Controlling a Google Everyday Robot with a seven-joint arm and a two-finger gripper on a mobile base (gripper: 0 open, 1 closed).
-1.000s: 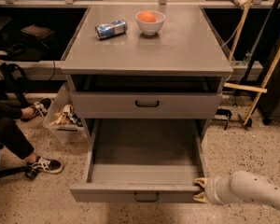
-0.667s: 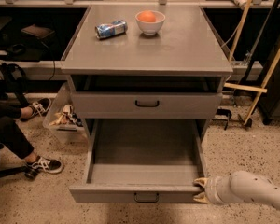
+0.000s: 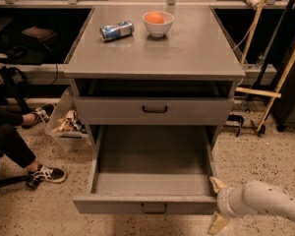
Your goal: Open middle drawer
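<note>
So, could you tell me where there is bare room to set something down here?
The middle drawer is bare inside, except its front right corner, where the gripper sits. The cabinet top is free in front of and right of the can and bowl; the back around them is free too.

Can [image 3: 116, 30] left of bowl [image 3: 158, 30] on cabinet top [image 3: 187, 48], middle drawer [image 3: 118, 205] pulled out below upper drawer [image 3: 191, 111], gripper [image 3: 217, 204] at its front right corner, fingers apart.

seemingly cream gripper [image 3: 217, 205] at grey middle drawer [image 3: 113, 205] front.
</note>
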